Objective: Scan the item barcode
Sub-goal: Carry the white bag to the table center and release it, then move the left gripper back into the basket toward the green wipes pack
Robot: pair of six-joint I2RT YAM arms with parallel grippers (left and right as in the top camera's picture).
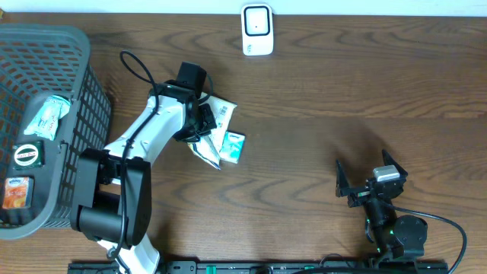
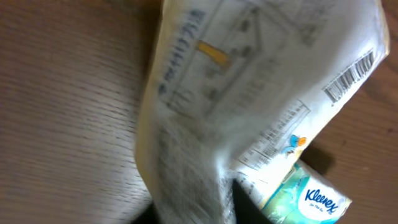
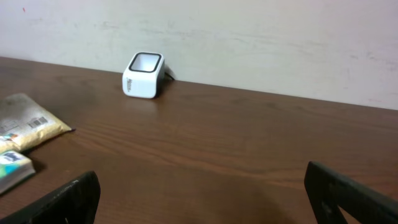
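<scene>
The item is a white printed packet [image 1: 219,114] lying between the fingers of my left gripper [image 1: 202,125], low over the table left of centre. The left wrist view is blurred. The packet [image 2: 249,106] fills it, its barcode [image 2: 351,74] at the upper right, and it runs down between the dark fingers of the left gripper [image 2: 194,208]. Whether they still pinch it does not show. The white scanner [image 1: 257,30] stands at the table's far edge, well apart from the packet. My right gripper [image 1: 370,183] rests open and empty at the front right, facing the scanner [image 3: 144,74].
A Kleenex tissue pack [image 1: 232,146] lies right beside the packet, also seen as a teal pack [image 2: 311,199]. A dark mesh basket [image 1: 84,91] holding several packaged goods fills the left edge. A pale wall rises behind the scanner.
</scene>
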